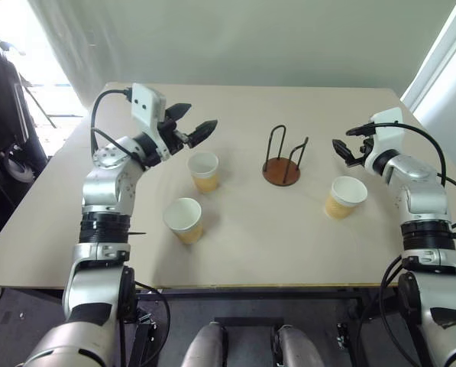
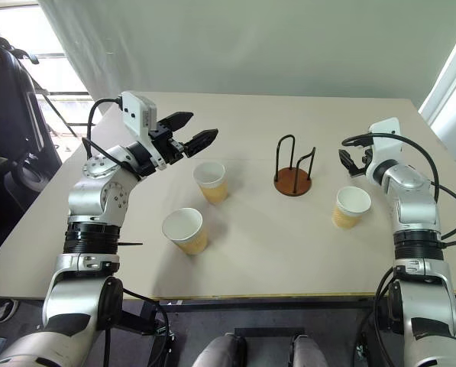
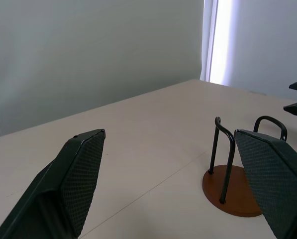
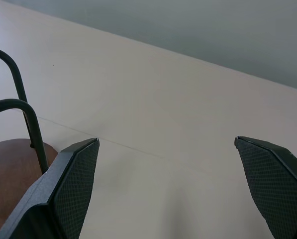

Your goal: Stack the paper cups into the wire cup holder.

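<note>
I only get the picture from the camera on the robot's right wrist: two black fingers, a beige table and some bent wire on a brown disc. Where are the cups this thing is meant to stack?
Observer: Three tapered paper cups, white inside with yellow-tan walls, stand upright on the beige table. None is in the wire cup holder.
Operator: Is one near my arm?
Observer: Yes, the right cup stands just in front of the right end effector, which is open and holds nothing.
Operator: And the others?
Observer: The far left cup stands below the open left end effector; the near left cup stands closer to the table's front edge.
</note>
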You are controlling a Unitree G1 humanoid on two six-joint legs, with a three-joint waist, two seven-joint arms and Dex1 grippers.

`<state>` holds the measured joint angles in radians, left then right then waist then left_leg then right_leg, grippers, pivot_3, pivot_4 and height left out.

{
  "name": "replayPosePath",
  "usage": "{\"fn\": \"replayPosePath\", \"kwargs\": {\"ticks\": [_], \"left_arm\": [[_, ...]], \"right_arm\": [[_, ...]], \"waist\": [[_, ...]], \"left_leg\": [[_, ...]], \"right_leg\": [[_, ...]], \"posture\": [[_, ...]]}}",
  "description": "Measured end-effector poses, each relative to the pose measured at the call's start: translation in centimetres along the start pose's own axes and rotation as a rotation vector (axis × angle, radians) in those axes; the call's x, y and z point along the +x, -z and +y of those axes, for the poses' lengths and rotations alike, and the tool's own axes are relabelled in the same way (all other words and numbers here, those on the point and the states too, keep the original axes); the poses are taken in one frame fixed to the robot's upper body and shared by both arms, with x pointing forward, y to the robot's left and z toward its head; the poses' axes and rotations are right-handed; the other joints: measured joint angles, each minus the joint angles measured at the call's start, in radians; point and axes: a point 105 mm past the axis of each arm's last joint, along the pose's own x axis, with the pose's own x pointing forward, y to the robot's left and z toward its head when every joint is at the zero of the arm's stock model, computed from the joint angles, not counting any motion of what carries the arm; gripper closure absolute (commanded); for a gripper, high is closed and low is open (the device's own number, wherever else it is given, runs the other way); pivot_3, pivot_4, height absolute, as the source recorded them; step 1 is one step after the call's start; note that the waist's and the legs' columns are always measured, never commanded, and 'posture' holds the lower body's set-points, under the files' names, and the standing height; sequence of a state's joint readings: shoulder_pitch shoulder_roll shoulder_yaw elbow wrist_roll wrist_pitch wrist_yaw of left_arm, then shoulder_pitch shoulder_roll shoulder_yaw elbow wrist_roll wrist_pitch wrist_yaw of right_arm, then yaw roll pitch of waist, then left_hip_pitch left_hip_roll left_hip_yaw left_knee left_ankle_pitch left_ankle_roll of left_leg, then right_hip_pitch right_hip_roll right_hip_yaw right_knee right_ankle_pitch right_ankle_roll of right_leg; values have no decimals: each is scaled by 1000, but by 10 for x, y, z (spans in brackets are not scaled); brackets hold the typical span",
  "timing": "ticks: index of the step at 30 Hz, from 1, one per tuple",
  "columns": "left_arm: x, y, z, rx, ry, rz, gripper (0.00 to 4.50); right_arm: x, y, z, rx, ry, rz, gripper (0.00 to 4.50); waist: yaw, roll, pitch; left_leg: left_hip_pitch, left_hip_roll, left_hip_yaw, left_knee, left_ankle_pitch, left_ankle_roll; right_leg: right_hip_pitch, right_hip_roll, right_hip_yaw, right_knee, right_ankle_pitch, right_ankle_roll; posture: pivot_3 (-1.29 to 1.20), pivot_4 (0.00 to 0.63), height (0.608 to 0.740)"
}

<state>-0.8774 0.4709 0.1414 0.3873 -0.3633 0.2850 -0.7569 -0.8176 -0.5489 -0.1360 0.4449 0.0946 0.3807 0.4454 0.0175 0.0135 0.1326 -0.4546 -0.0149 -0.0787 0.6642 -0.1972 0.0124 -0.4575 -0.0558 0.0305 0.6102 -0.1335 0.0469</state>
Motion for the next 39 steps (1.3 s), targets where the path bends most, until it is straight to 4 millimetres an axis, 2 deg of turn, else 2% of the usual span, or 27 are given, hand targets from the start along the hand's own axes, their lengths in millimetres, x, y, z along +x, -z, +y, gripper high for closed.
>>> {"fn": "replayPosePath", "kwargs": {"ticks": [39], "left_arm": [[-1, 2, 1, -3, -7, 5, 45]], "right_arm": [[-1, 3, 3, 8, -20, 22, 22]], "waist": [[0, 0, 0]], "left_leg": [[0, 0, 0, 0, 0, 0]], "right_leg": [[0, 0, 0, 0, 0, 0]], "posture": [[0, 150, 740]]}}
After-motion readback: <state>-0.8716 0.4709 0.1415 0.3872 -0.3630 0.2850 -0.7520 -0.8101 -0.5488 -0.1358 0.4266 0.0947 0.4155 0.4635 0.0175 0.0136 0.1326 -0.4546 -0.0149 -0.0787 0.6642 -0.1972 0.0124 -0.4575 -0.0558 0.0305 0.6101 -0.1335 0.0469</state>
